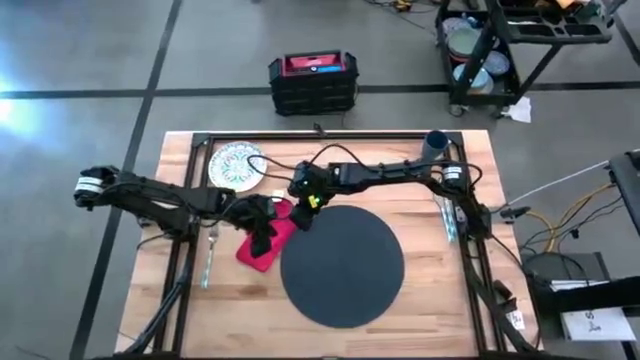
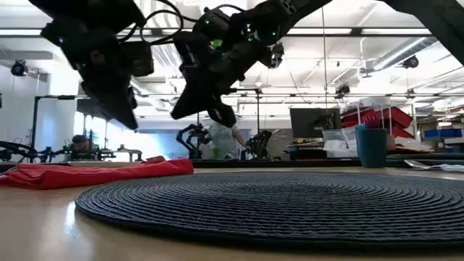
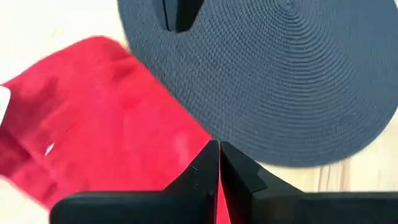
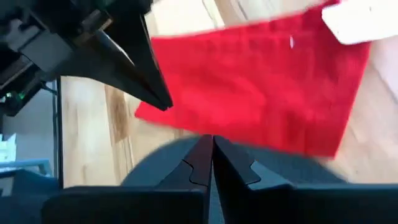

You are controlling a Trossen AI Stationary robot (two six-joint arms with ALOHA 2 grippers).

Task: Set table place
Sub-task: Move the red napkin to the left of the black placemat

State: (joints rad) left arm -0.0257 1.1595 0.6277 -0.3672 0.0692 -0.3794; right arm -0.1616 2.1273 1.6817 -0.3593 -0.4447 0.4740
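In the high view, the round dark mat (image 1: pixel 342 264) lies at the lower centre of the table (image 1: pixel 430 300), with the red napkin (image 1: pixel 262 245) just beside its left edge. Both grippers hang above the napkin, near each other. The left gripper (image 3: pixel 219 163) has its fingers pressed together, holding nothing. The right gripper (image 4: pixel 212 155) is likewise pressed together and empty. The patterned plate (image 1: pixel 235 165) sits at the upper left, the fork (image 1: pixel 211 252) at the left, the blue cup (image 1: pixel 436 144) at the upper right.
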